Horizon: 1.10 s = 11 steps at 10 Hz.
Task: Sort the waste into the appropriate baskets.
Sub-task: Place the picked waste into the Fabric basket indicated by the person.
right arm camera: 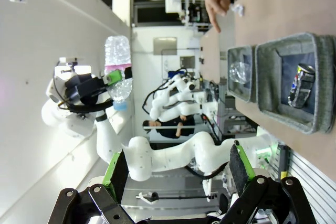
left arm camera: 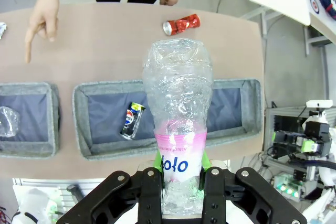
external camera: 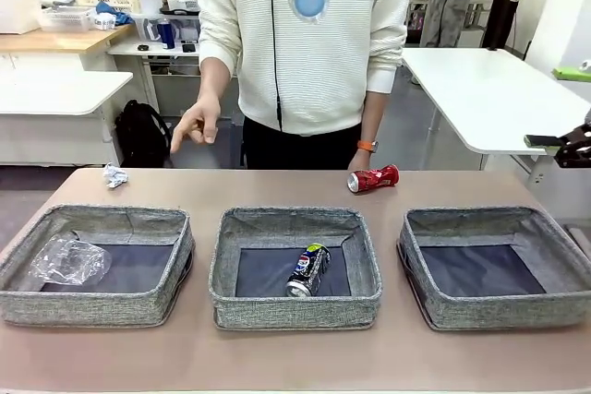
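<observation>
Between the green pads of the left claw [left arm camera: 181,161], a small clear pink-labelled bottle [left arm camera: 178,103] is clamped by its upper part. It lies roughly level across the fingers, its crumpled body reaching toward twelve o'clock in the left wrist view. The right wrist view shows that same bottle lifted well above the tabletop [external camera: 277,357]. The right claw [right arm camera: 178,171] is spread wide with nothing between its fingers.

Seen from the front, three grey baskets sit in a row on the tabletop. The left basket [external camera: 92,309] holds a clear plastic bag [external camera: 69,262] lying at its nine o'clock side. The middle basket [external camera: 295,311] holds a dark blue Pepsi can [external camera: 307,270] on its side near the six o'clock wall, angled toward one o'clock. The right basket [external camera: 499,311] stands at three o'clock of the middle one.

A crushed red can [external camera: 373,179] lies on the tabletop at one o'clock of the middle basket, just beside one hand [external camera: 360,161] of the person. A small white paper ball [external camera: 114,175] lies at twelve o'clock of the left basket. The person's other hand [external camera: 197,124] hangs above the far edge, a finger pointing down.
</observation>
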### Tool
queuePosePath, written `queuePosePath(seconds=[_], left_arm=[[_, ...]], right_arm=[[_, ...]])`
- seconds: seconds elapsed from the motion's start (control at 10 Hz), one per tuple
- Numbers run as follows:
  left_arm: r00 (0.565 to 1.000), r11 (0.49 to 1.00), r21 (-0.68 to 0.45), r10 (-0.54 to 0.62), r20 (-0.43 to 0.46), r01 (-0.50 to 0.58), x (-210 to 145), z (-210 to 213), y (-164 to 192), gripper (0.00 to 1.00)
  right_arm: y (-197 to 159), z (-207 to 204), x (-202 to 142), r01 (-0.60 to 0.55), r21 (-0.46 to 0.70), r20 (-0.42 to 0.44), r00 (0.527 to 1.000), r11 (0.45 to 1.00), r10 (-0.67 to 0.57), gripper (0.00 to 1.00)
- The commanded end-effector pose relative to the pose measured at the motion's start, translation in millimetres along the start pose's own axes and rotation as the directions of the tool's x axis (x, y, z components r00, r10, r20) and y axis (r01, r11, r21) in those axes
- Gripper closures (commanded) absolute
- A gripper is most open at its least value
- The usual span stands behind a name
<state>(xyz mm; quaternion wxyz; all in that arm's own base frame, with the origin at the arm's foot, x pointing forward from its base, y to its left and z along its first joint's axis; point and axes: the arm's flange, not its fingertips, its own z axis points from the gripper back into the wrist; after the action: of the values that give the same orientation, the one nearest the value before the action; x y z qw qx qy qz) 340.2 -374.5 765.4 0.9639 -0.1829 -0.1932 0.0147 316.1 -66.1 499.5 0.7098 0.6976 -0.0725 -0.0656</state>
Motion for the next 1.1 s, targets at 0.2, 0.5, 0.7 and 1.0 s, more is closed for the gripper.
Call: queuePosePath(seconds=[0.2,0.5,0.7,1.0], left_arm=[[1.000,1.000,0.018,-0.012,0.012,0.012,-4,1,8,0.77],[1.000,1.000,0.018,-0.012,0.012,0.012,-4,1,8,0.77],[0.998,0.998,0.057,-0.042,0.044,0.039,-6,-6,9,0.77],[0.958,0.949,0.147,-0.286,0.019,0.281,-30,-47,82,0.77]], right_arm=[[2,-1,1,-0.002,0.018,0.008,1.000,1.000,0.002,0.00],[2,-1,1,-0.002,0.018,0.008,1.000,1.000,0.002,0.00],[2,-1,1,-0.002,0.018,0.008,1.000,1.000,0.002,0.00],[2,-1,1,-0.002,0.018,0.008,1.000,1.000,0.002,0.00]])
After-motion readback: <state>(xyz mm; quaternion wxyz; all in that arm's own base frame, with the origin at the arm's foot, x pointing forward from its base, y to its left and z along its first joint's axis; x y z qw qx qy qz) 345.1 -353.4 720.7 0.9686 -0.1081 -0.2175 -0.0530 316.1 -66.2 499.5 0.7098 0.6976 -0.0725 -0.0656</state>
